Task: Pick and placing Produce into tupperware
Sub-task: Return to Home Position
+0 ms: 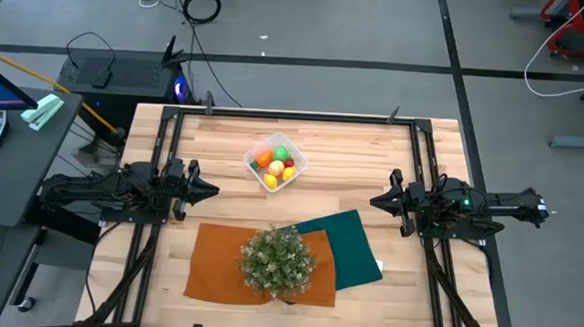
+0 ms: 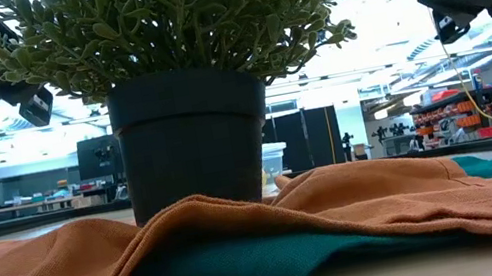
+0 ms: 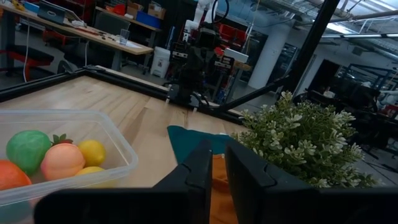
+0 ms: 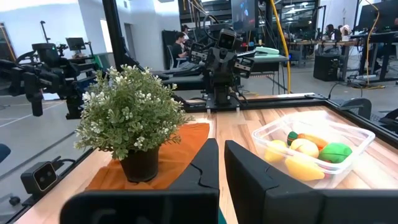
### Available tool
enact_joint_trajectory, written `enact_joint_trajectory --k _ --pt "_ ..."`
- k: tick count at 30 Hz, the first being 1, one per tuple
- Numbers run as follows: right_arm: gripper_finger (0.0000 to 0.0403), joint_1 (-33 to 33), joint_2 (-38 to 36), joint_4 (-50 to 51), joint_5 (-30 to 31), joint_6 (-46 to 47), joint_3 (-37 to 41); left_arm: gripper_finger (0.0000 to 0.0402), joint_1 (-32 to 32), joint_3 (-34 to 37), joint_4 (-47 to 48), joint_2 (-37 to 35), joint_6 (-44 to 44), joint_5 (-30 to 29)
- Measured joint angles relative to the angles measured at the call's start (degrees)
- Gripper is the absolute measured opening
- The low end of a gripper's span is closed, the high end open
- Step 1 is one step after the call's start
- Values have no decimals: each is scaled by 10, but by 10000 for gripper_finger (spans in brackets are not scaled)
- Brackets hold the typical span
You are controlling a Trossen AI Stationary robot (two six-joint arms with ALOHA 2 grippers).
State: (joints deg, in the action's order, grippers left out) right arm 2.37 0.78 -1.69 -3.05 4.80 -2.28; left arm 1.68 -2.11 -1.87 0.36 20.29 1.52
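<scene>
Potted plant (image 1: 279,260) on orange cloth (image 1: 217,265) stands before the tupperware (image 1: 251,159); left hand (image 1: 210,190) slightly open, right hand (image 1: 376,201) pinched closed.

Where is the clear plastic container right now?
In the high view the container stands on the table, centred, nearer its far edge, just beyond the potted plant.

1. High view: overhead, facing straight down, takes in the whole worktop (image 1: 223,140); plant (image 1: 278,260) at 6 o'clock.
2. Low view: worktop height, close against the plant's pot (image 2: 190,138), facing the room beyond.
3. Wrist views: face inward across the worktop past left hand (image 3: 214,168) and right hand (image 4: 221,165); both share the plant and tupperware (image 3: 121,146).
</scene>
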Motion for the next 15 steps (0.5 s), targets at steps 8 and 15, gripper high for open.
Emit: enact_joint_trajectory --k 8,15 --pt "0 0 0 0 0 0 0 57 0 0 0 0 0 0" --pt "0 0 0 0 0 0 0 56 0 0 0 0 0 0"
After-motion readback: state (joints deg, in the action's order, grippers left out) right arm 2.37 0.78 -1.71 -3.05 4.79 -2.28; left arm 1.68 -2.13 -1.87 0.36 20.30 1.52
